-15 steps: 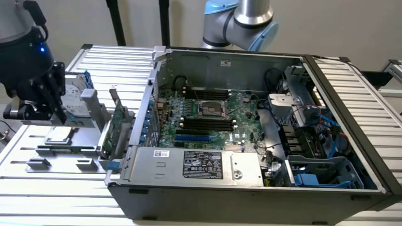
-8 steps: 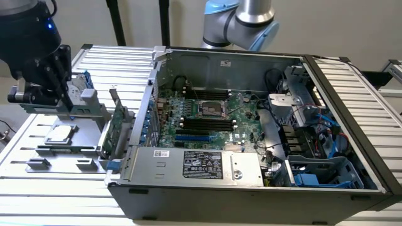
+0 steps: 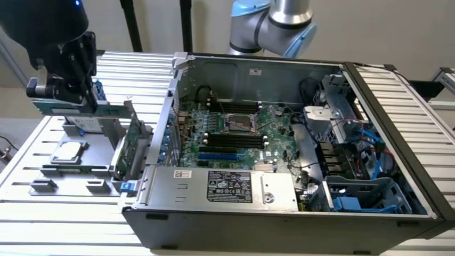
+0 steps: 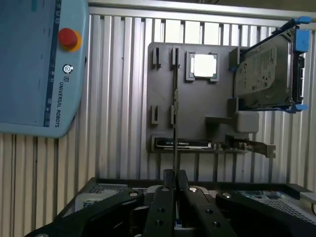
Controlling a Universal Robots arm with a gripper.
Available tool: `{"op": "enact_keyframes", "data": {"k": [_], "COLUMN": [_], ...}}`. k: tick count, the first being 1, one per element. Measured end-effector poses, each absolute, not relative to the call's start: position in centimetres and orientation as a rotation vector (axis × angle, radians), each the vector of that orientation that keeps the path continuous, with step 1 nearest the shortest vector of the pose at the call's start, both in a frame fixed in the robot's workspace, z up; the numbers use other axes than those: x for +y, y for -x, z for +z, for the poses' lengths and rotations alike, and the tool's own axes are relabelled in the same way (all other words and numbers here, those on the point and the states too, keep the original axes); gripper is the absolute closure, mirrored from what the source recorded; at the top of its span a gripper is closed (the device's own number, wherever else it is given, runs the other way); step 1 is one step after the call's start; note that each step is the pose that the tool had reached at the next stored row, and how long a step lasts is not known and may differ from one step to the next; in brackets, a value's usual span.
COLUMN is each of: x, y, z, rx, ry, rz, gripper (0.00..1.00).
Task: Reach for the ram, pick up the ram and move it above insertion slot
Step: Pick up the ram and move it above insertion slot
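My gripper (image 3: pixel 66 100) hangs over the grey fixture plate (image 3: pixel 32 168) at the exterior view's left, outside the computer case. It is shut on the ram (image 3: pixel 106 110), a thin green stick held level above the plate. In the wrist view the ram (image 4: pixel 175 113) appears edge-on as a thin dark line running out from between the black fingers (image 4: pixel 167 190). The insertion slot (image 3: pixel 235 140) is one of several parallel black sockets on the motherboard inside the open case, well off to the exterior view's right of the gripper.
On the fixture plate (image 4: pixel 163 98) sit a silver processor (image 4: pixel 204 65), a hard drive (image 4: pixel 266 69) with blue rails and a wider green card (image 3: pixel 129 146). A teach pendant (image 4: pixel 39 64) lies on the ribbed table. The case wall (image 3: pixel 165 125) stands between plate and motherboard.
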State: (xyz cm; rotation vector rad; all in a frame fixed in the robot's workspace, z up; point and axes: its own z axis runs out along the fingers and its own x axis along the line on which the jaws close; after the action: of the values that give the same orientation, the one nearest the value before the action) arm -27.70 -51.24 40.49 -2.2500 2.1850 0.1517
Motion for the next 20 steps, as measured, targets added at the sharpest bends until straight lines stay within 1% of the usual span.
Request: {"op": "enact_keyframes", "data": {"k": [8, 20], "x": [-51.2, -51.2], "y": [24.0, 18.8], "z": [41.2, 41.3], "rx": [2.177, 2.164], "ry": [2.252, 2.257], "rz": [0.163, 0.172], "gripper": [0.87, 0.87]}}
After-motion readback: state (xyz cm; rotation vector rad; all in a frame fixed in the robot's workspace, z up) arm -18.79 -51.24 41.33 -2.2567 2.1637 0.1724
